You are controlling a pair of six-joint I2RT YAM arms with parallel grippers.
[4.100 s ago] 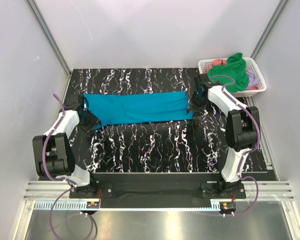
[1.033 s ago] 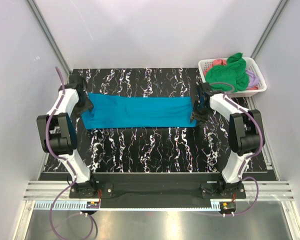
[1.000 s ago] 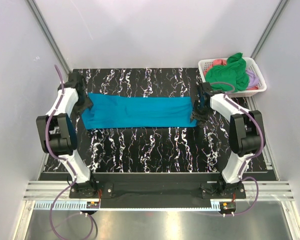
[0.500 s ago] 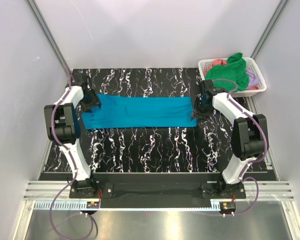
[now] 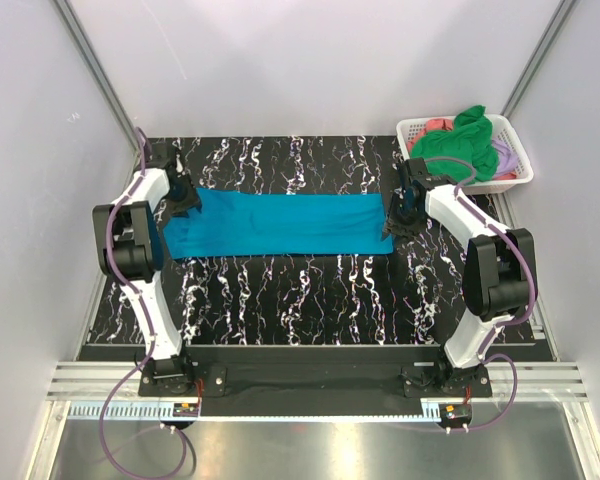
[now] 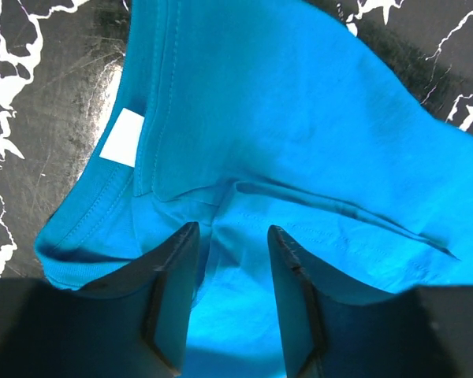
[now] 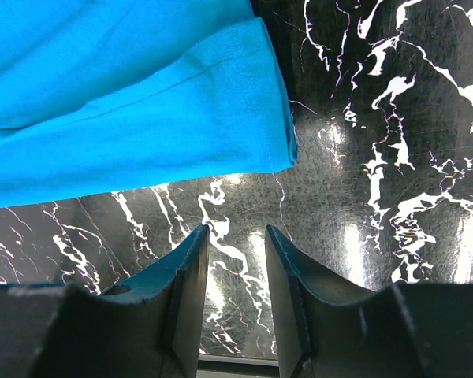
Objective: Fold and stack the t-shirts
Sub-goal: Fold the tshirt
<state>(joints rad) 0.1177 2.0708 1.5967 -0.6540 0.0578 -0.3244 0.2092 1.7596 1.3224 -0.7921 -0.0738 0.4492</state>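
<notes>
A broad strip of bare table is seen open along its near edge, in front of the teal shirt. The shirt is laid flat across the table's middle as a long folded band. Its long axis runs left to right, with the collar end toward the table's left edge and the hemmed end toward its right edge. The left gripper is held over the collar end with its fingers apart, and cloth is seen in the gap. A small white label is sewn inside the collar; no writing can be read on it. The right gripper is spread apart over bare table just off the hem corner. More bare table is seen beyond the band. At the table's far right corner a white basket is set, with a green shirt, a coral-pink shirt and a lilac shirt heaped in it
</notes>
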